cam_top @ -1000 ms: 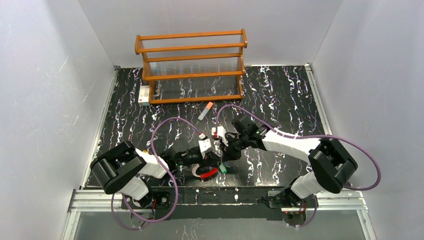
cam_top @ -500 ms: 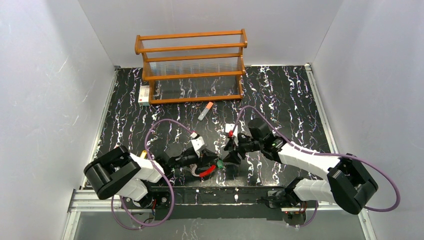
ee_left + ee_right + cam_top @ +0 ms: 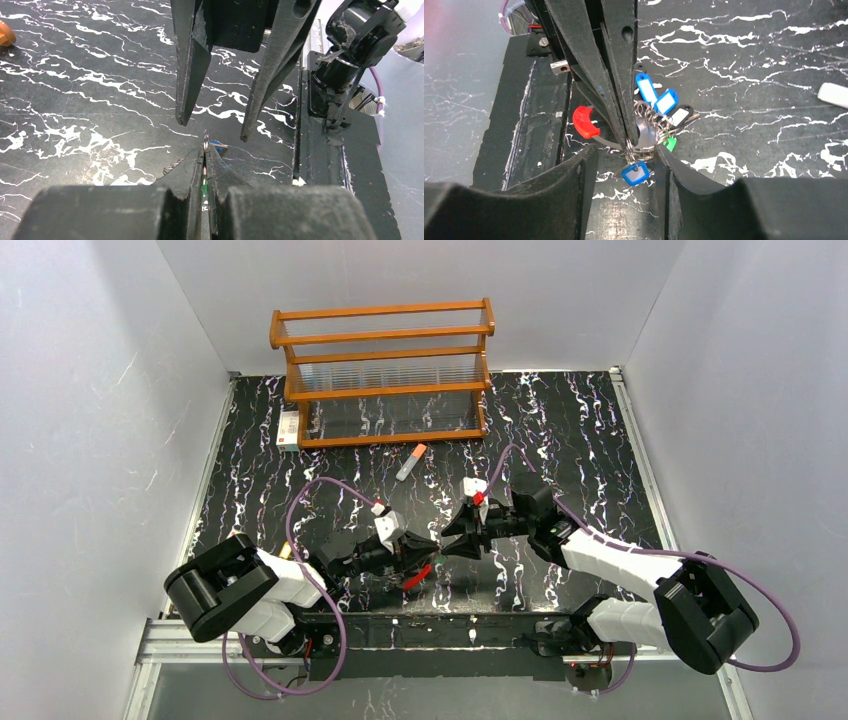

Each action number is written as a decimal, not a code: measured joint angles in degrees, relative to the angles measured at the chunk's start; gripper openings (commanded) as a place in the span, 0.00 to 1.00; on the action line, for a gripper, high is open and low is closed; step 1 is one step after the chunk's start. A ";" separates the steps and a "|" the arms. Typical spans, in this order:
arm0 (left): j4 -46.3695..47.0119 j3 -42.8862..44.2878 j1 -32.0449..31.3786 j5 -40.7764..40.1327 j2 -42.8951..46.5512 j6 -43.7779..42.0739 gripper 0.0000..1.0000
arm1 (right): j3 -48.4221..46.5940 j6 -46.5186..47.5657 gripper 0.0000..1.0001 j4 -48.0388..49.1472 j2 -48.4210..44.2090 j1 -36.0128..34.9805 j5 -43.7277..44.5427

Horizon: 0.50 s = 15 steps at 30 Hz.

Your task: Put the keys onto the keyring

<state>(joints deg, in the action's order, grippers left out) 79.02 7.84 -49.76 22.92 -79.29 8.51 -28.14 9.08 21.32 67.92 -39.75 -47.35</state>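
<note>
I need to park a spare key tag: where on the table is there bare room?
Bare table lies right of the wooden rack, out to the right rail, and on the left between the small white box and the left arm. Crowded: near centre, where the left gripper and right gripper meet over the keyring and keys.

Keyring seemingly half-hidden behind left end effector.

Rack is standing at the far edge of the table, stick lying just before it. Nearer, left gripper and right gripper are facing tip to tip, keyring and keys clustering at the left one's tip.
</note>
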 measured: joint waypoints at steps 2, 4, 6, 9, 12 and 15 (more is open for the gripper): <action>0.70 0.00 0.00 0.26 0.00 0.13 0.00 | 0.00 -0.39 0.45 1.18 0.26 0.04 -0.94; 0.98 0.00 0.00 0.37 0.02 0.28 0.00 | 0.00 -0.59 0.41 1.79 0.90 0.04 -1.68; 1.25 0.00 0.00 0.44 0.07 0.37 0.00 | 0.00 -0.70 0.39 1.79 1.95 0.04 -2.58; 1.55 -0.02 0.00 0.44 0.24 0.48 0.00 | 0.00 -0.79 0.36 1.66 3.54 0.11 -3.39; 1.57 -0.04 0.00 0.44 0.44 0.50 0.00 | 0.00 -0.76 0.26 1.60 4.15 0.28 -3.74; 1.57 -0.11 0.00 0.46 0.44 0.50 0.00 | 0.00 -0.59 0.09 1.68 4.20 0.37 -3.80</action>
<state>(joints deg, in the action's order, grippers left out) 80.60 7.73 -49.76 23.38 -78.85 9.02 -28.14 8.49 23.00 72.12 -39.38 -51.16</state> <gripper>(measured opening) 0.012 0.225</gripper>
